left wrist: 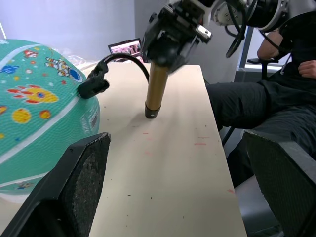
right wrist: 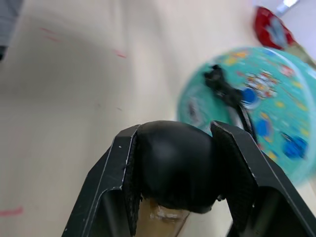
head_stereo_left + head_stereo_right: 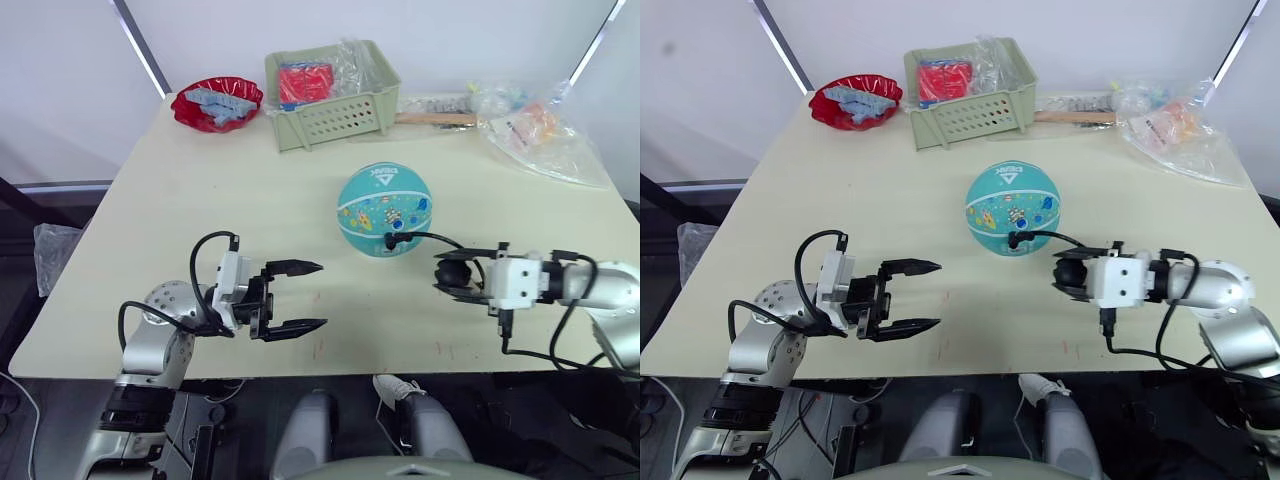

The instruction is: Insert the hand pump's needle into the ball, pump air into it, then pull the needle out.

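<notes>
The teal ball point(image 3: 385, 208) with cartoon prints rests on the table's middle. The hand pump's thin black hose point(image 3: 432, 238) curves to a black fitting point(image 1: 93, 82) pressed against the ball's near side; the needle is hidden there. My right gripper point(image 3: 457, 275) is shut on the pump's black handle point(image 2: 173, 168), just right of the ball. The brass cylinder point(image 1: 157, 84) hangs below it, its lower end at the tabletop. My left gripper point(image 3: 302, 296) is open and empty, left of the ball and nearer the front edge.
At the back of the table point(image 3: 200, 210) stand a green basket point(image 3: 330, 110), a red bowl point(image 3: 216, 103) and crumpled plastic bags point(image 3: 535, 130). A seated person's dark trousers point(image 1: 256, 108) show beyond the table's edge in the left wrist view.
</notes>
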You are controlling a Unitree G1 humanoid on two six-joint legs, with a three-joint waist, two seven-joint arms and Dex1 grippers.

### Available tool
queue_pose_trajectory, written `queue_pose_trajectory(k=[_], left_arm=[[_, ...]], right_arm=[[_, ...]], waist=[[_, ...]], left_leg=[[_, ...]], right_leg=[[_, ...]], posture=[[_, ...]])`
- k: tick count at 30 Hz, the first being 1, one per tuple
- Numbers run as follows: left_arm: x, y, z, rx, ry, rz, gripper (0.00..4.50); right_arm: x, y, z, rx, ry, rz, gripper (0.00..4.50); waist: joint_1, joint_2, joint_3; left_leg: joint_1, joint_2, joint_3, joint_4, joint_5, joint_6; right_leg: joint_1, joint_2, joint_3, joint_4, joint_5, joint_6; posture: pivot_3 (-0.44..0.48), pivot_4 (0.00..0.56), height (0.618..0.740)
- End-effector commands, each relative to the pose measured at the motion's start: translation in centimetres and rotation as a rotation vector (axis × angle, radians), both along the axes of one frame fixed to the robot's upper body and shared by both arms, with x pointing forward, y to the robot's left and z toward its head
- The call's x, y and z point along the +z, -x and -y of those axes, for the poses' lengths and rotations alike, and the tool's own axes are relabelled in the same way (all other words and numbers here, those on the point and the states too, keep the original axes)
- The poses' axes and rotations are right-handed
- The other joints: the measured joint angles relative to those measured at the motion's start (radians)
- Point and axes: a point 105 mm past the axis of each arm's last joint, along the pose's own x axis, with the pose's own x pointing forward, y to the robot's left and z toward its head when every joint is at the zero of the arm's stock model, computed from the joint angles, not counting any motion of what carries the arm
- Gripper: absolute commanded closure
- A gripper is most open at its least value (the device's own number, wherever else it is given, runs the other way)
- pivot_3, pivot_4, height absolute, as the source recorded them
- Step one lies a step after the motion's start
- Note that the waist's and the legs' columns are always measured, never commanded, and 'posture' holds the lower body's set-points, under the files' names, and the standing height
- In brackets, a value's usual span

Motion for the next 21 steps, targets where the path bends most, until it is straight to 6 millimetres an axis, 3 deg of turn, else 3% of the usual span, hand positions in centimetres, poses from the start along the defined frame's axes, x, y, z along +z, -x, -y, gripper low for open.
queue_pose_trajectory(k=[1, 4, 5, 6, 14, 17, 21], left_arm=[[0.6, 0.1, 0.1, -0.005, 0.006, 0.037, 0.00], [0.6, 0.1, 0.1, -0.003, 0.005, 0.038, 0.00], [0.6, 0.1, 0.1, 0.001, 0.003, 0.040, 0.00], [0.5, 0.1, 0.0, 0.005, 0.003, 0.042, 0.00], [0.4, 0.1, -0.1, 0.010, 0.003, 0.047, 0.00], [0.6, -0.3, 0.0, 0.008, 0.010, 0.056, 0.00], [0.8, -1.2, 0.2, 0.026, 0.011, 0.082, 0.00]], right_arm=[[-1.5, 0.2, -1.0, 0.043, 0.011, -0.087, 2.35], [-1.6, 0.0, -1.7, 0.060, -0.002, -0.115, 1.01], [-1.5, 0.0, -1.9, 0.063, -0.016, -0.124, 0.28], [-1.3, 0.0, -1.8, 0.058, -0.034, -0.125, 0.12], [1.7, 1.8, 0.4, 0.042, -0.227, -0.126, 0.12], [2.2, 3.5, 1.2, 0.032, -0.330, -0.182, 0.12], [2.7, 4.3, 2.0, -0.054, -0.458, -0.195, 0.12]], waist=[[0.001, 0.000, 0.000], [0.003, 0.001, 0.001], [0.003, 0.001, 0.001], [0.002, 0.001, 0.001], [0.004, 0.001, 0.001], [0.005, 0.001, 0.001], [0.003, 0.000, 0.001]], left_leg=[[0.000, 0.000, 0.000, 0.000, 0.000, 0.000], [-0.001, 0.000, 0.000, 0.000, 0.000, 0.000], [-0.001, 0.000, 0.000, 0.000, 0.000, 0.000], [-0.001, 0.000, 0.000, 0.000, 0.000, 0.000], [-0.001, 0.000, 0.000, 0.001, 0.000, 0.000], [-0.001, 0.000, 0.000, 0.001, 0.000, 0.000], [0.000, 0.000, 0.000, 0.002, 0.000, 0.000]], right_leg=[[0.000, 0.000, 0.000, 0.000, 0.000, 0.000], [0.000, 0.000, 0.000, 0.000, 0.000, 0.000], [0.000, -0.001, 0.000, 0.000, 0.000, 0.000], [0.000, -0.001, 0.000, 0.000, 0.000, 0.000], [0.000, -0.001, 0.000, 0.001, 0.000, 0.000], [0.000, -0.002, 0.000, 0.001, 0.000, 0.000], [0.000, -0.001, 0.000, 0.003, 0.000, 0.000]], posture=[[0.000, 0.150, 0.738], [0.000, 0.150, 0.738], [0.000, 0.150, 0.738], [0.000, 0.150, 0.738], [0.000, 0.150, 0.738], [0.000, 0.150, 0.738], [0.000, 0.150, 0.738]])
